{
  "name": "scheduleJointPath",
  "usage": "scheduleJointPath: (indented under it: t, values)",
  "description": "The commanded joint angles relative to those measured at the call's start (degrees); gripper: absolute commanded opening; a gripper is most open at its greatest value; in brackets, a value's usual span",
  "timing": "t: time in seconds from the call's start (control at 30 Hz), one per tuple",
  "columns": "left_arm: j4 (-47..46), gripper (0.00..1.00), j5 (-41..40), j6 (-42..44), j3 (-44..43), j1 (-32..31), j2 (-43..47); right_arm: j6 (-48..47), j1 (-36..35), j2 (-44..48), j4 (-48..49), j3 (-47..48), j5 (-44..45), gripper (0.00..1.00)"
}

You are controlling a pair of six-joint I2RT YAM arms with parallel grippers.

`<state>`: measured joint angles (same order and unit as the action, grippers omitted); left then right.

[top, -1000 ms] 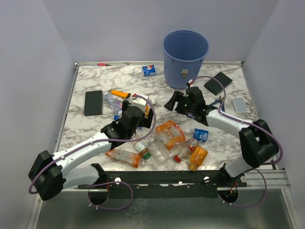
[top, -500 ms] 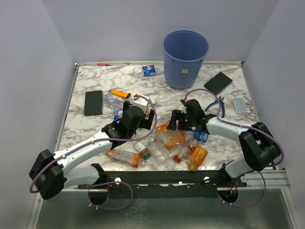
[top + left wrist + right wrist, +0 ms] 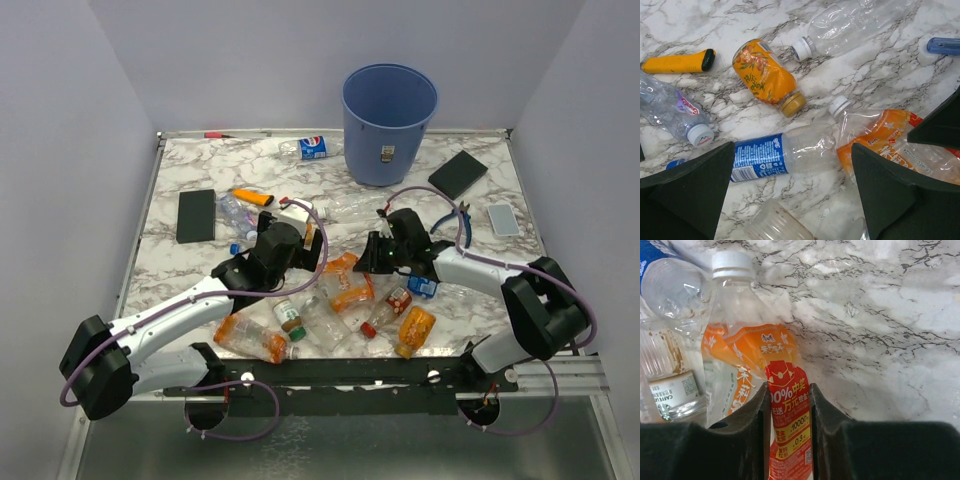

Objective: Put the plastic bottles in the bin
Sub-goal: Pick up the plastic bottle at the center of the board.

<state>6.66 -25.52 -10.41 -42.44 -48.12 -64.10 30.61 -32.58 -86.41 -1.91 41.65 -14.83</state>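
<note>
The blue bin (image 3: 390, 120) stands at the back of the table. Several plastic bottles (image 3: 300, 320) lie scattered in the middle and at the front. My right gripper (image 3: 372, 262) (image 3: 788, 410) is shut on a crushed orange-labelled bottle (image 3: 350, 285) (image 3: 750, 360), pinching its red and yellow label. My left gripper (image 3: 316, 245) (image 3: 792, 185) hangs open just above a blue-labelled bottle (image 3: 780, 152), and the held orange-labelled bottle (image 3: 880, 137) lies by its right finger. Another blue-labelled bottle (image 3: 313, 148) lies left of the bin.
Black slabs lie at the left (image 3: 196, 215) and back right (image 3: 458, 173). Pliers (image 3: 462, 215) and a grey slab (image 3: 503, 219) are on the right. A yellow tool (image 3: 253, 197) (image 3: 677, 61) lies left of centre and a screwdriver (image 3: 225, 134) by the back edge.
My right gripper came away from the bin toward the pile, lowered and shut on the orange-labelled bottle. Nearby bottles shifted toward the front. The left gripper stayed open and almost still.
</note>
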Motion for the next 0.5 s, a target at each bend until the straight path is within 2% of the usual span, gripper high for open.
scheduleJointPath:
  t: [0.0,0.07,0.1,0.33,0.47]
  values:
    - [0.53,0.99,-0.23,-1.02,-0.73,-0.16,1.55,-0.97,-0.38,2.83,0.33,-0.01,0.19,0.2]
    - [0.19,0.99,-0.54,-1.56,-0.64,-0.17,1.96,-1.07,-0.35,4.65,-0.84,0.57,1.71,0.05]
    - [-0.11,0.99,-0.55,-1.76,-0.61,-0.17,2.3,-1.07,-0.33,5.74,-1.67,1.11,2.82,0.01]
    - [-3.67,0.99,-0.27,-2.99,0.51,-0.14,5.27,-2.11,-0.38,13.47,-6.76,4.1,10.67,0.01]
    - [-6.38,0.99,1.58,-5.02,0.68,-0.14,9.62,-2.18,-0.38,21.8,-4.19,2.48,13.19,0.01]
